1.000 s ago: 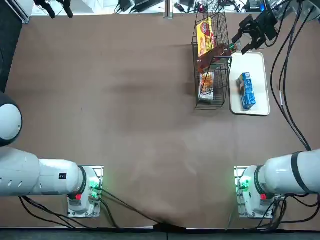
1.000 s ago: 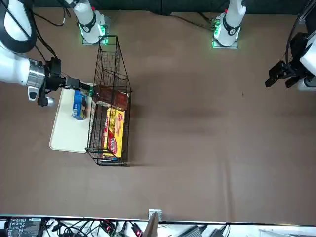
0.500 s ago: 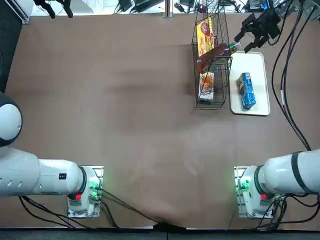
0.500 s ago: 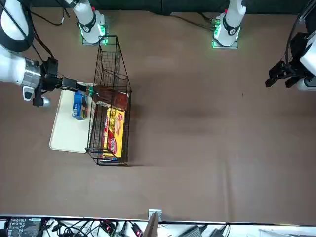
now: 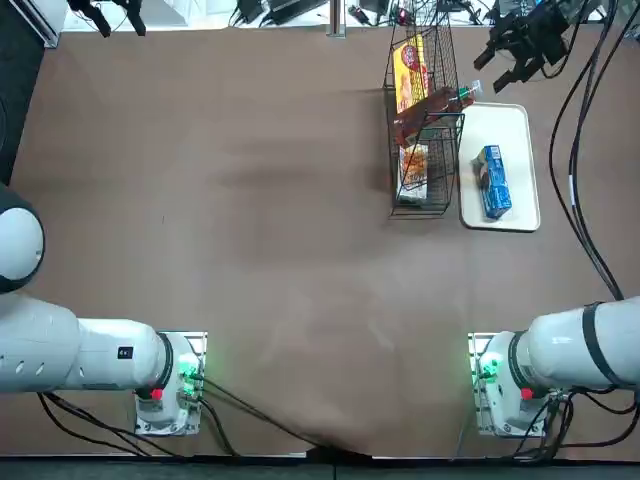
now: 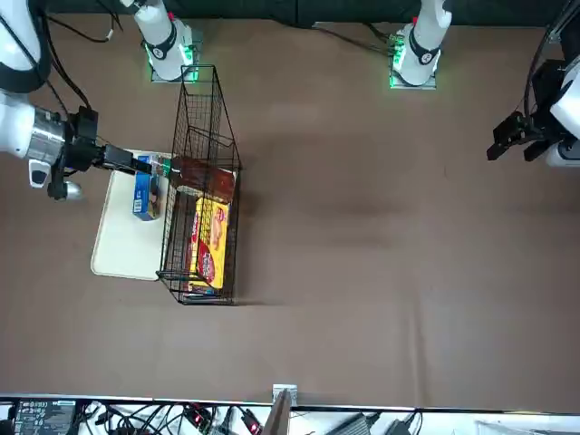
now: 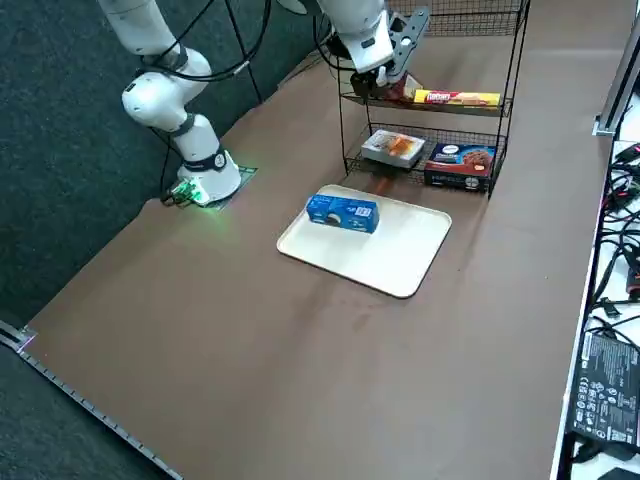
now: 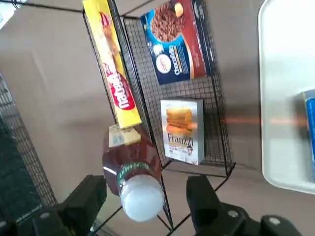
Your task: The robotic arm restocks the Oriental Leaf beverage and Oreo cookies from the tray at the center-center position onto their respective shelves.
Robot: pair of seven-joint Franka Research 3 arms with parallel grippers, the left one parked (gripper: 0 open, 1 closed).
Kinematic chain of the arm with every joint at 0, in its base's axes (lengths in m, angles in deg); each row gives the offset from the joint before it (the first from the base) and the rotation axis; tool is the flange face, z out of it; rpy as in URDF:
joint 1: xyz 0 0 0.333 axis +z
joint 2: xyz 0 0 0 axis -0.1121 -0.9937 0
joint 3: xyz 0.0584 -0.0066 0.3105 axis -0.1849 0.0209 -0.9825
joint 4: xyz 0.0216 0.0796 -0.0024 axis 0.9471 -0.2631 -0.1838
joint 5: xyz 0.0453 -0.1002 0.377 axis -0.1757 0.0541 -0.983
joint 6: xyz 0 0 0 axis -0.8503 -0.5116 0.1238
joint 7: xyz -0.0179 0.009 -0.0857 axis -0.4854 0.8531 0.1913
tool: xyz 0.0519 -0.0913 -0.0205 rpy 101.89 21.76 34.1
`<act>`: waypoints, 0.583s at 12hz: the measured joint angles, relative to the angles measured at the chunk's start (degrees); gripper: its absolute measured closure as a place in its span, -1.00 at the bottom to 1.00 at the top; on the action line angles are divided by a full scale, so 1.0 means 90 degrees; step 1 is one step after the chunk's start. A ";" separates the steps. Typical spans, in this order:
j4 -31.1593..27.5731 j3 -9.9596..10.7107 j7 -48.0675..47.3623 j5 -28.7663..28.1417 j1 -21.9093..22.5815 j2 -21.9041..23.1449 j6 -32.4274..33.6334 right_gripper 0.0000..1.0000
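Has right gripper (image 5: 487, 76) between one and two o'clock in top view, between nine and ten in front view. Carries jaws spread, a visible gap between both black fingertips (image 8: 93, 183) in wrist view. Aims them toward eight o'clock from overhead, just past three in front view. Runs right arm (image 5: 585, 345) out toward three o'clock from white base (image 5: 497, 385), green-lit, at about four o'clock in top view. Bends at the black-and-silver wrist (image 6: 54, 140), jaws reaching out ahead of it.
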 joint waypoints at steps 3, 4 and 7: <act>0.0203 0.0004 -0.0005 0.0074 -0.0122 -0.0151 -0.0049 -0.98; 0.0260 0.0008 -0.0005 0.0214 -0.0175 -0.0228 -0.0116 -0.98; 0.0530 0.0015 -0.0005 0.1086 -0.0352 -0.0612 -0.0337 -0.98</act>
